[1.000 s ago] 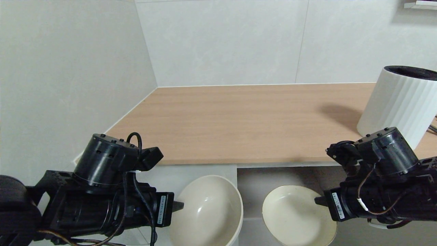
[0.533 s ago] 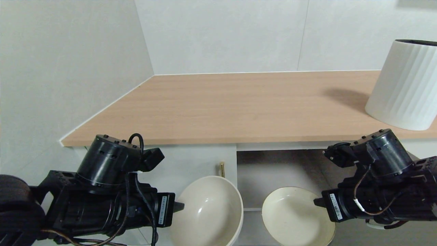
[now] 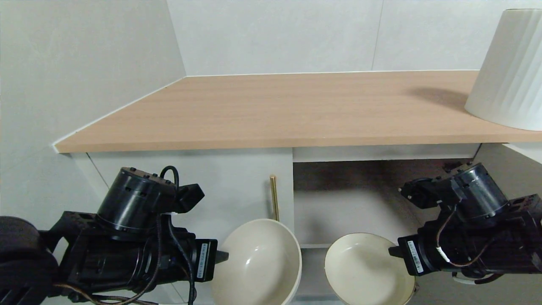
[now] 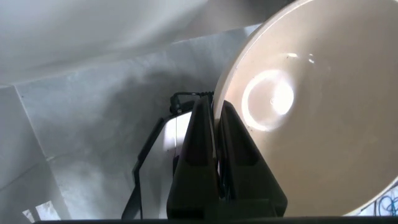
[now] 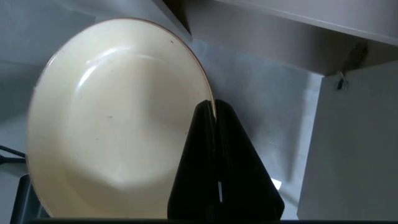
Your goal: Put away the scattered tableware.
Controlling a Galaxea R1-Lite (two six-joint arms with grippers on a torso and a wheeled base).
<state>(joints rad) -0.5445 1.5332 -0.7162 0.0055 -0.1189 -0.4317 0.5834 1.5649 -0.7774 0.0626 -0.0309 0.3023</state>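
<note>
My left gripper (image 3: 222, 255) is shut on the rim of a deep cream bowl (image 3: 258, 262), held tilted in front of the lower cabinet. In the left wrist view its fingers (image 4: 214, 134) pinch the bowl's (image 4: 311, 106) edge. My right gripper (image 3: 393, 250) is shut on the rim of a shallower cream plate (image 3: 366, 271), held beside the bowl in front of the open cabinet bay. The right wrist view shows the plate (image 5: 118, 118) clamped at its edge by the fingers (image 5: 211, 124).
A wooden countertop (image 3: 296, 110) runs above, with a white ribbed container (image 3: 508, 72) at its right end. Below are a closed grey cabinet door (image 3: 220, 186) with a brass handle (image 3: 274, 197) and an open cabinet bay (image 3: 360, 199) with a shelf.
The whole head view has shifted: the countertop sits higher in the picture and the cabinet front and open bay have come into sight. Both grippers still hold their dishes the same way.
</note>
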